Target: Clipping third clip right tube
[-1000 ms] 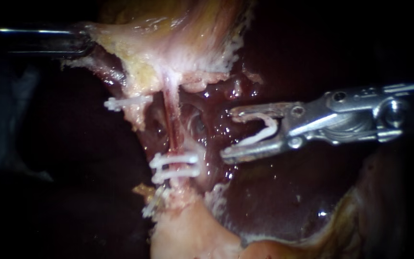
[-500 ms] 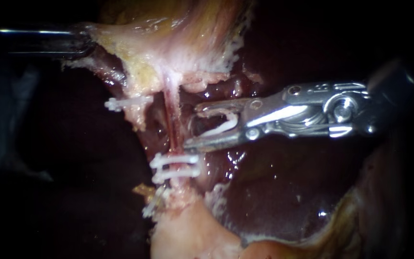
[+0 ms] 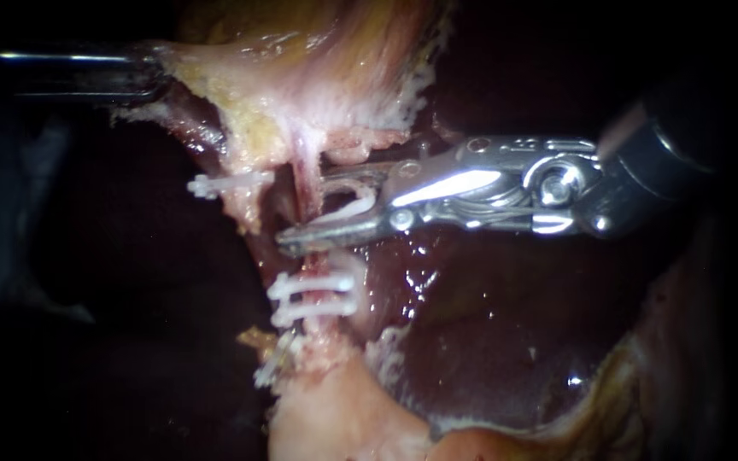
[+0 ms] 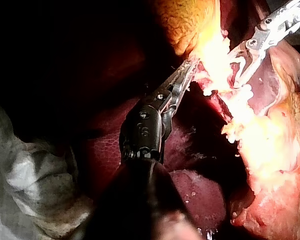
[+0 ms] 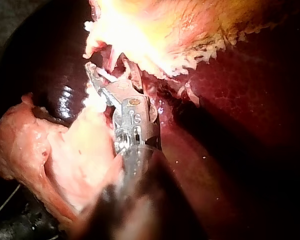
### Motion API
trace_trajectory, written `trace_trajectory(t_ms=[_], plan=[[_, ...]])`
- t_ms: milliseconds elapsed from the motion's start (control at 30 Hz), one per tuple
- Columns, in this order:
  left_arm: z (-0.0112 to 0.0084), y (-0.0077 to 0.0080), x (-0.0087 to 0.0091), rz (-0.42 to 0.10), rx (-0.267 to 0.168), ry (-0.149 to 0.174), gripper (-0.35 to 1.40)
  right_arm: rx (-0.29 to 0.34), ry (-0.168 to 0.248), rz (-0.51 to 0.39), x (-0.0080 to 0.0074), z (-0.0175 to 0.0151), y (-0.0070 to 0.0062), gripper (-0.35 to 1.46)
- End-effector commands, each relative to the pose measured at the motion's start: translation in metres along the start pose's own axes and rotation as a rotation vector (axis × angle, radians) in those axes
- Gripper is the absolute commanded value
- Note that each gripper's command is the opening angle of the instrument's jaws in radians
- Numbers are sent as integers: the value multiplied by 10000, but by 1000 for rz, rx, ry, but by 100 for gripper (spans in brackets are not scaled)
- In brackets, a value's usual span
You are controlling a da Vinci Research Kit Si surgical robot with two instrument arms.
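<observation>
Straddled right tube (image 3: 302, 171) mid-frame with right instrument (image 3: 303, 212), jaws apart yet gripping a white clip (image 3: 354, 207), just above two set clips (image 3: 313, 299).

Right tool (image 3: 305, 213): bright polished metal, glossy, hard highlights; the shaft behind it is dark with a slight sheen. Loaded clip (image 3: 356, 207) is white plastic, smooth and matt. Set clips (image 3: 313, 299) on the tube (image 3: 305, 171) are the same white plastic. The tube is pink and slick. Left tool (image 4: 187, 70) is grey metal with a dull sheen, its housing black and matt. Liver (image 3: 489, 341) is dark red – wet, smooth, glossy. Fatty tissue (image 3: 301, 68) is pale yellow-white, rough, ragged-edged, moist. Grey sheet (image 4: 35, 180) beside the left tool is crumpled and matt, cloth-like.
</observation>
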Motion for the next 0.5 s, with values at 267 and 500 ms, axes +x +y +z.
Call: trace_trajectory(t_ms=[267,500], plan=[[0,0,0,-1,1,0,-35,46,73,8,-6,10,8,50],[1,0,0,0,1,0,-35,132,142,38,-4,9,4,50]])
